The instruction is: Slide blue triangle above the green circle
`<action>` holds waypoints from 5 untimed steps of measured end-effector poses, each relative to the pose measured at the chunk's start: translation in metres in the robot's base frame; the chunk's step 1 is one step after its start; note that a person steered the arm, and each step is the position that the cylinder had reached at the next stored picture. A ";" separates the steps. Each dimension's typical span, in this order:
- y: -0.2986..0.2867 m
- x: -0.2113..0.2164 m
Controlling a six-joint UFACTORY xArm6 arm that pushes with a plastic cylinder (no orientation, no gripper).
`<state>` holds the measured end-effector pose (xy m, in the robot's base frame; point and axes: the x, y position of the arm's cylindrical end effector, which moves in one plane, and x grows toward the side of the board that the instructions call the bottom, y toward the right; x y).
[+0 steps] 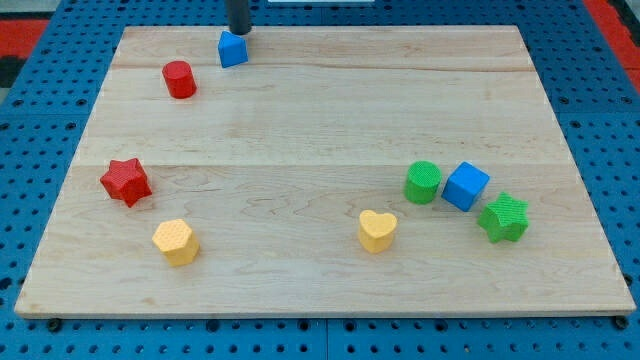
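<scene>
Just below my tip point(239, 32): blue triangle point(232, 48), touching.

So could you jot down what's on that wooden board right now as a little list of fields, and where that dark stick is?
tip: my tip at the view's top, just above the blue triangle, touching or nearly so
goal block: green circle, far toward the view's right and lower
beside goal: blue cube, then green star
reds: red cylinder upper left, red star left
yellows: yellow hexagon lower left, yellow heart lower middle
surface: wooden board
</scene>
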<state>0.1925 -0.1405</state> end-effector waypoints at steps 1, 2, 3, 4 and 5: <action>-0.014 0.027; 0.005 0.050; 0.030 0.061; 0.054 0.060; 0.069 0.057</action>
<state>0.2499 -0.0713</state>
